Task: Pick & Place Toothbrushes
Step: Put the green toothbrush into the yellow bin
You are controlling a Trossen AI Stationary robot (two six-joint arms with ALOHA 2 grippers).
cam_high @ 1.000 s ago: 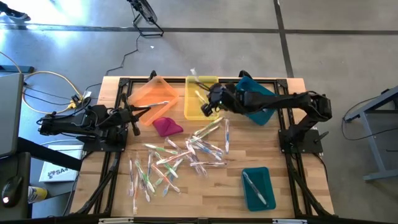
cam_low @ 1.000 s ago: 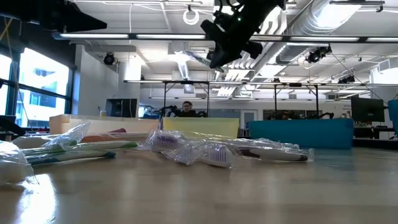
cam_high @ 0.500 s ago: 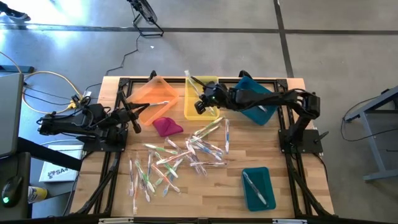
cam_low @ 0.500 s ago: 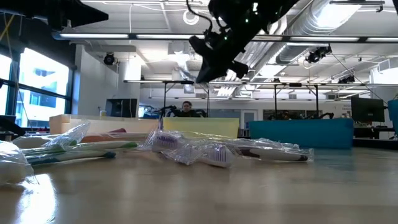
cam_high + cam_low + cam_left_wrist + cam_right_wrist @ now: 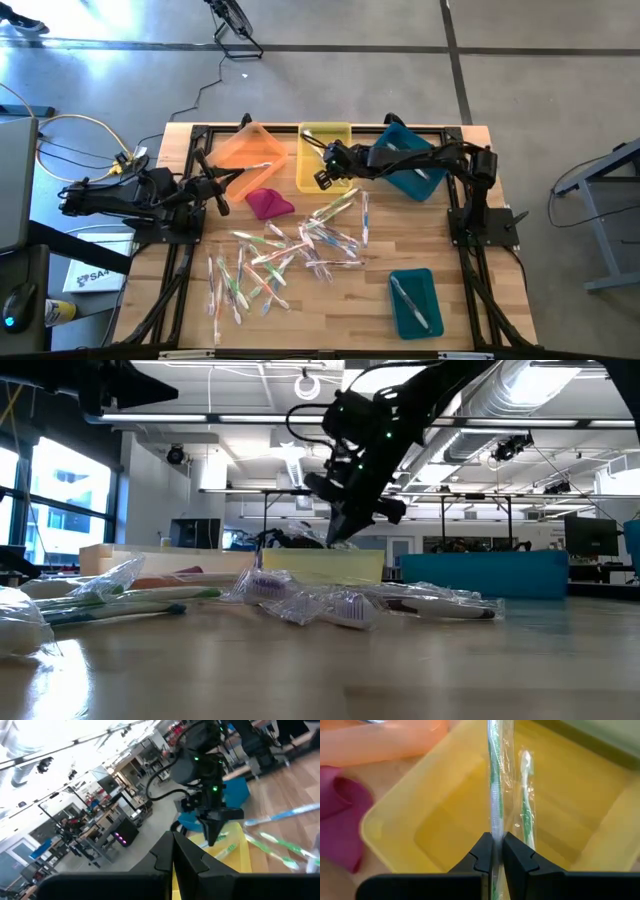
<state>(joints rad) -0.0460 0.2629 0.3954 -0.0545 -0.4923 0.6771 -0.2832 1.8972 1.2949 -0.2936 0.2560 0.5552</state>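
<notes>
Grey concrete floor surrounds a pale butcher-block table [image 5: 340, 300] with black rails down both sides. At the left edge the left gripper [image 5: 218, 196] hangs high and idle, its fingers pressed together on nothing, clear of the work. Just beside it sits the orange bin [image 5: 245, 150], thin translucent plastic turned corner-on, with the crumpled magenta cloth [image 5: 268, 203] in front of it. Next comes the yellow bin [image 5: 322, 158], glossy and see-through; one wrapped green toothbrush [image 5: 526, 805] already lies along its floor. The right gripper [image 5: 325, 172] hangs over the bin's front part, fingers clamped on a second wrapped toothbrush [image 5: 494, 785], a slim green-and-white stick in crinkly clear film, held lengthwise along the bin, presumably so it drops flat beside the first. The loose toothbrushes [image 5: 290, 250] lie scattered mid-table in shiny sleeves, waiting to be sorted. Behind the right arm is a teal bin [image 5: 415, 165]; a smaller teal bin [image 5: 414, 302] near the front holds one brush.
</notes>
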